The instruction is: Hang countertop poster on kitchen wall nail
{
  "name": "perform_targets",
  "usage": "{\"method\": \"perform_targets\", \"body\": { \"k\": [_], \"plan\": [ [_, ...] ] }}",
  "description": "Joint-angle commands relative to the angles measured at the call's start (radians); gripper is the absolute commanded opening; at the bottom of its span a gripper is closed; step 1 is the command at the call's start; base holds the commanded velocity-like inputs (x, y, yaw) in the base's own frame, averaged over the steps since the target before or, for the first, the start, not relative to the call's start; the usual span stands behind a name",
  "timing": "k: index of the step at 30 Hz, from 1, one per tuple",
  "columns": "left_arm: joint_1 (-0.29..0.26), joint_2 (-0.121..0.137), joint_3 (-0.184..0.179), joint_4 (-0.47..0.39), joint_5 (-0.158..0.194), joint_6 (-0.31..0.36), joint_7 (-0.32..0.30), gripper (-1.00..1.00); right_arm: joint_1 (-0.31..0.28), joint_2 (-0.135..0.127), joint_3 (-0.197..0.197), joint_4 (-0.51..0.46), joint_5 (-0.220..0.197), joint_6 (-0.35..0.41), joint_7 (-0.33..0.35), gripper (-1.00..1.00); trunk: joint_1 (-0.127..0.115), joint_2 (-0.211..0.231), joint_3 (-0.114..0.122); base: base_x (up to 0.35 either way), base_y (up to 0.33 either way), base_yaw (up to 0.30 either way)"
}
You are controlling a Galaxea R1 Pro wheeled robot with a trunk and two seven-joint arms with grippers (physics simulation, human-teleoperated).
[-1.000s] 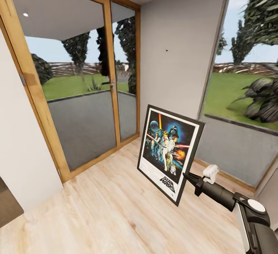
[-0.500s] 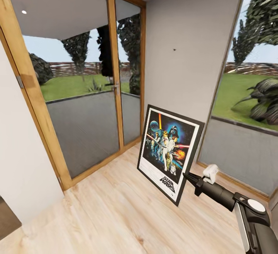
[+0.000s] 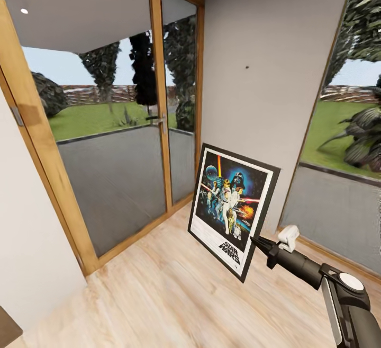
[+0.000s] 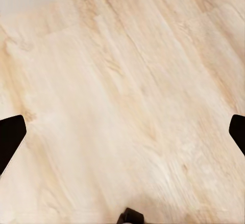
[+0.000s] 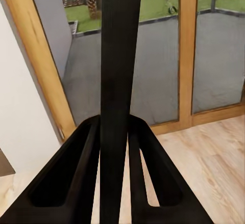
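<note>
The Star Wars poster (image 3: 232, 207) hangs upright and slightly tilted in the air in the head view, held by its right edge. My right gripper (image 3: 257, 242) is shut on that edge; in the right wrist view the black frame edge (image 5: 118, 81) runs between the two fingers (image 5: 76, 168). A tiny dark wall nail (image 3: 246, 67) sits high on the pale grey wall (image 3: 264, 88), above the poster. My left gripper (image 4: 122, 132) points down at the light wood floor, fingertips (image 4: 9, 137) wide apart, open and empty.
A wood-framed glass door (image 3: 106, 125) stands at the left, with a handle (image 3: 157, 118). A big window (image 3: 344, 141) borders the grey wall on the right. Light wood floor (image 3: 159, 290) stretches ahead. A white wall (image 3: 26, 252) is close at the left.
The whole view has shifted: the wall, nail and door have slid right and grown nearer as the camera moved. The poster stays in the same place in my right gripper.
</note>
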Motion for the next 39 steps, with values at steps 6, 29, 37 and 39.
{"method": "perform_targets", "body": {
  "k": [6,29,37,39],
  "plan": [
    [0.0,0.0,0.001,0.0,0.01,-0.001,-0.007,1.0,-0.001,0.001,-0.002,-0.001,0.001,0.012,0.01,-1.0,0.001,-0.002,-0.002,0.291,0.238,-0.172],
    [0.0,0.0,0.001,0.0,0.01,-0.001,-0.007,1.0,-0.001,0.001,-0.002,-0.001,0.001,0.012,0.01,-1.0,0.001,-0.002,-0.002,0.29,0.238,-0.127],
    [0.0,0.0,0.001,0.0,0.01,-0.001,-0.007,1.0,-0.001,0.001,-0.002,-0.001,0.001,0.012,0.011,-1.0,0.001,-0.002,-0.002,0.29,0.239,-0.014],
    [0.0,0.0,0.001,0.0,0.01,-0.001,-0.007,1.0,-0.001,0.001,-0.002,-0.001,0.001,0.012,0.011,-1.0,0.001,-0.002,-0.002,0.29,0.239,-0.091]
  ]
}}
